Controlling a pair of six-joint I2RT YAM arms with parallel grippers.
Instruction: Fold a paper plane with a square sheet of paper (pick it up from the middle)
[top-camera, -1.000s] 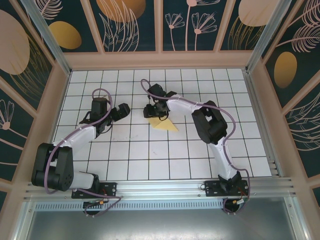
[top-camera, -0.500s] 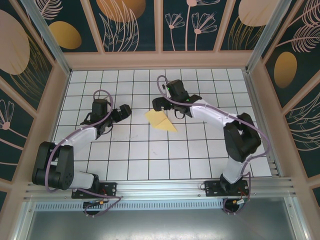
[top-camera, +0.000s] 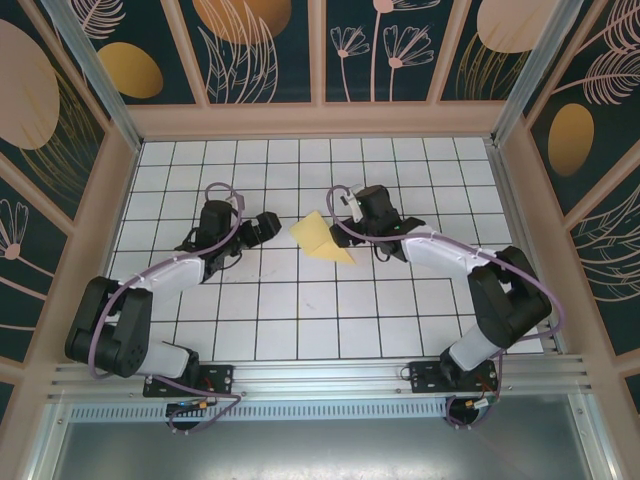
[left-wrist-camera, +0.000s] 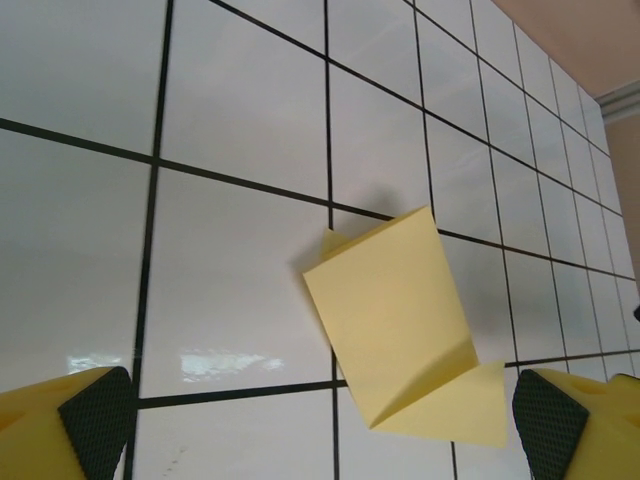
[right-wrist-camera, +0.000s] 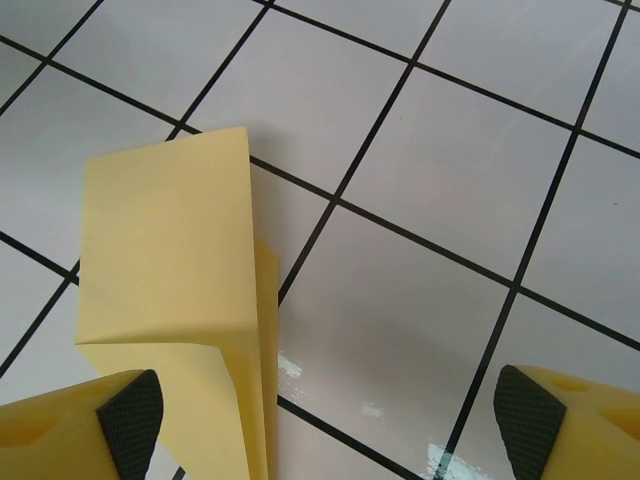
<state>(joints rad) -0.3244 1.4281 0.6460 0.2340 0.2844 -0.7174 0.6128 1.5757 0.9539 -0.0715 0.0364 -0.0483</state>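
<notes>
— Where do we see the sheet of paper (top-camera: 320, 238)?

— We find it lying on the white gridded table (top-camera: 300, 320), between our two grippers in the overhead view. It is pale yellow and partly folded, with a crease running across it.

— And our left gripper (top-camera: 266, 227)?

— It sits just left of the paper with its jaws spread wide. From its wrist camera we see the two black pads (left-wrist-camera: 95, 420) at the lower corners, and the paper (left-wrist-camera: 395, 310) lies on the tiles ahead, between them. We grip nothing there.

— And the right gripper (top-camera: 345, 212)?

— Its jaws are also wide apart, with nothing clasped between them. From its wrist camera the paper (right-wrist-camera: 165, 240) runs down close beside one pad (right-wrist-camera: 130, 415), and we cannot tell whether they touch. The other pad is well apart from the paper, over bare tile.
</notes>
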